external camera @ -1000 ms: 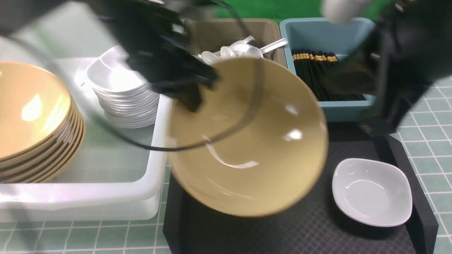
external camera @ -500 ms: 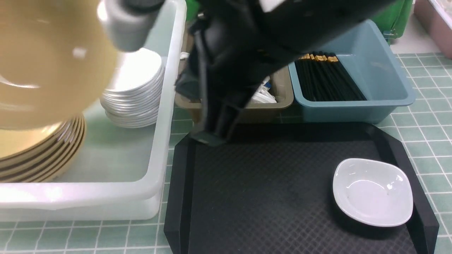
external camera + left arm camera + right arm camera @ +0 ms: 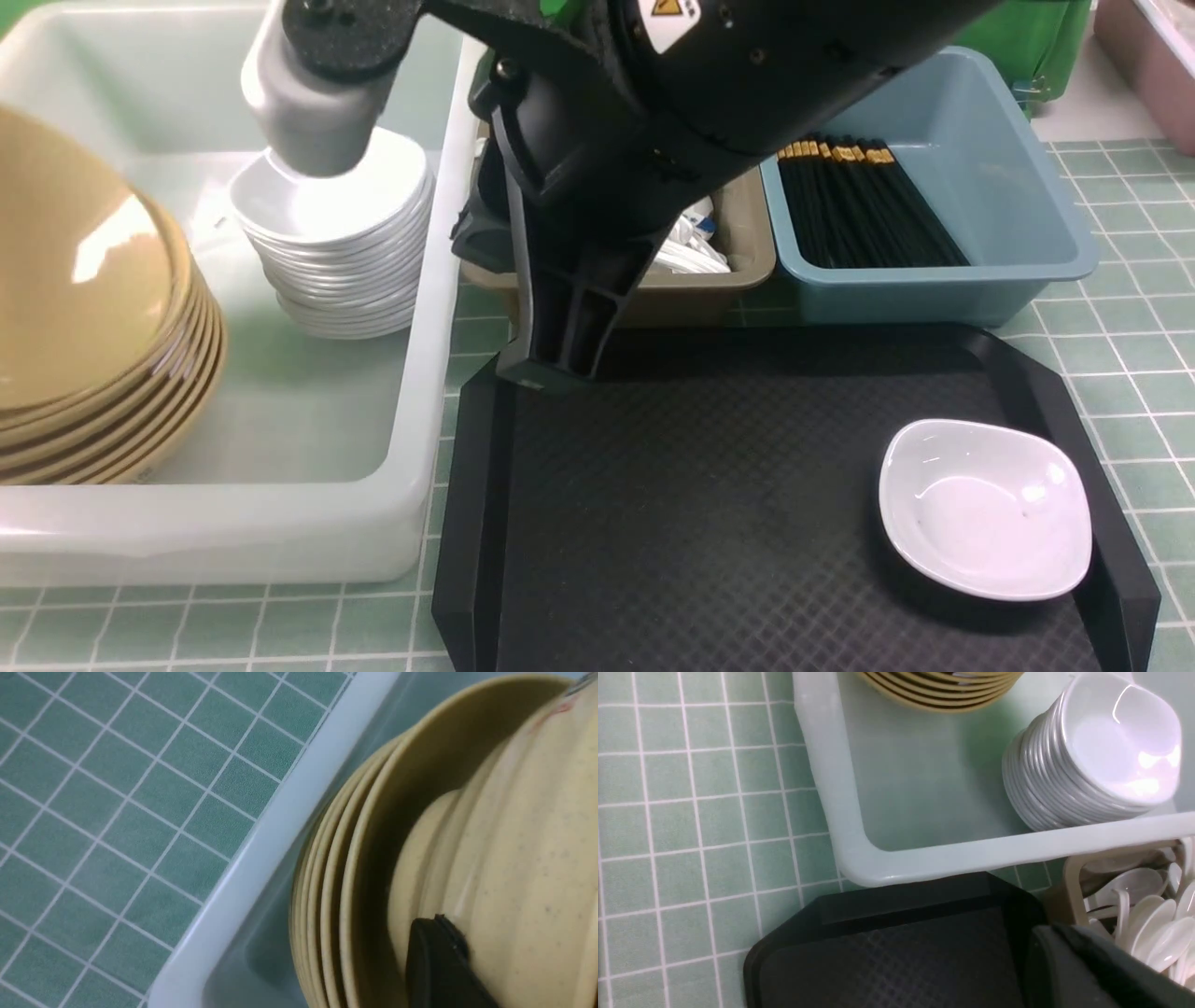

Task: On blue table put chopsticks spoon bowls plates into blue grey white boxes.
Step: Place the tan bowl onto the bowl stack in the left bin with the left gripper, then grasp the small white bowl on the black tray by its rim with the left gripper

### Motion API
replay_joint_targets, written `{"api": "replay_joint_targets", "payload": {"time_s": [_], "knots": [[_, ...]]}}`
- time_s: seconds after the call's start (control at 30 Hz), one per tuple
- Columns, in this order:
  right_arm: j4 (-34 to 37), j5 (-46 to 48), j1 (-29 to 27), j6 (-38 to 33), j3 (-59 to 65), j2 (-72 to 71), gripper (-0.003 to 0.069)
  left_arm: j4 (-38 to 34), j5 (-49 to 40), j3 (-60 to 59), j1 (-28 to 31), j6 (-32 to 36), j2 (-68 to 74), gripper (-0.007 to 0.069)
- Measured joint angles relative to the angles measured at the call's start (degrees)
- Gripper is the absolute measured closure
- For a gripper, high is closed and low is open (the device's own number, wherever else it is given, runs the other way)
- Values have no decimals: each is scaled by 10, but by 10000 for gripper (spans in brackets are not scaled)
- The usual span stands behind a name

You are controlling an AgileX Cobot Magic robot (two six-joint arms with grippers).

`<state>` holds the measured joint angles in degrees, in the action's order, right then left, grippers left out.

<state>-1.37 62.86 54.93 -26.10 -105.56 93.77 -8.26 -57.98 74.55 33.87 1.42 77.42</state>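
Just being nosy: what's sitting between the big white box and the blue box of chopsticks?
A grey-brown box holding white spoons, seen in the front view, mostly hidden behind a black robot arm.

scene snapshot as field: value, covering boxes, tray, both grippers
white box: tan bowl stack, white dish stack
grey box: spoons
blue box: black chopsticks
black tray: one white dish, right side
left gripper: finger against top tan bowl underside; grip unclear
right gripper: shut, at tray's far left corner
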Motion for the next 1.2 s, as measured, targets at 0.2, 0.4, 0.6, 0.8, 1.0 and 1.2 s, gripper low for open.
{"api": "replay_joint_targets", "payload": {"time_s": [0.2,0.4,0.6,0.8,1.0,1.2], "knots": [[0,1,0,-13,0,0,622,19,-2,0,0,-5,49,295],[0,13,0,-24,0,1,622,46,-11,2,0,-23,60,75],[1,15,-7,-26,0,1,617,38,-21,40,-3,-25,21,39],[1,20,-54,8,0,-2,613,-14,-45,81,-143,8,-54,44],[1,62,-120,25,0,-16,612,-33,-70,81,-377,26,-42,44],[-4,87,-202,71,66,-77,608,-32,-9,81,-618,20,78,44]]}}
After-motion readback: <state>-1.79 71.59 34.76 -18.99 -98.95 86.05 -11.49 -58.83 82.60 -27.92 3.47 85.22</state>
